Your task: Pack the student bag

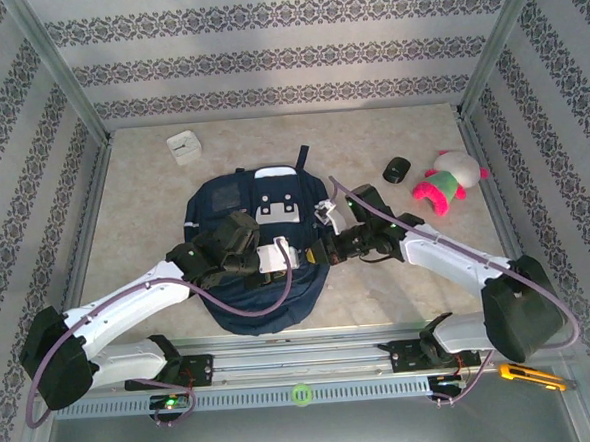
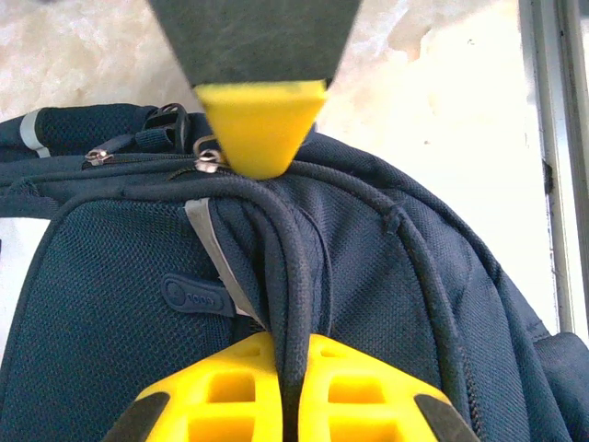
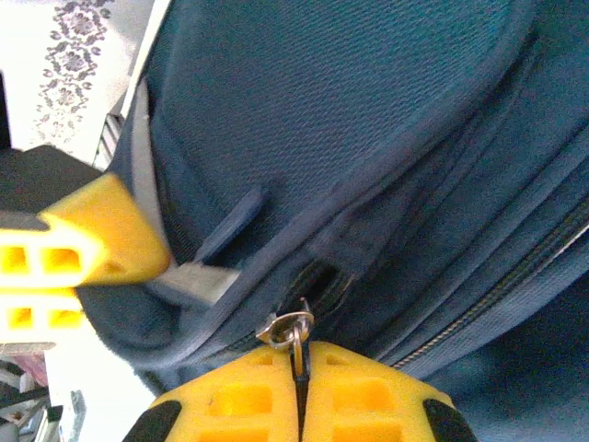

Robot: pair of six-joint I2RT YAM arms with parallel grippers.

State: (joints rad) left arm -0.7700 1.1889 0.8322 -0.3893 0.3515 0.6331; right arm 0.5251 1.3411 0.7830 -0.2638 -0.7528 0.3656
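Note:
The student bag, navy blue with a grey-white patch, lies flat in the middle of the table. My left gripper reaches over its lower left part. In the left wrist view my left gripper is shut on a thick piped seam of the student bag, which runs up between the yellow fingers. My right gripper comes in from the right. Its jaws are shut on the metal zipper pull of the student bag, where the zip stands slightly parted. A second zipper pull lies beside a yellow fingertip.
A white box sits at the back left. A small black object and a pink, white and green plush toy lie at the back right. A yellow utility knife rests by the near rail on the right. Patterned walls enclose the table.

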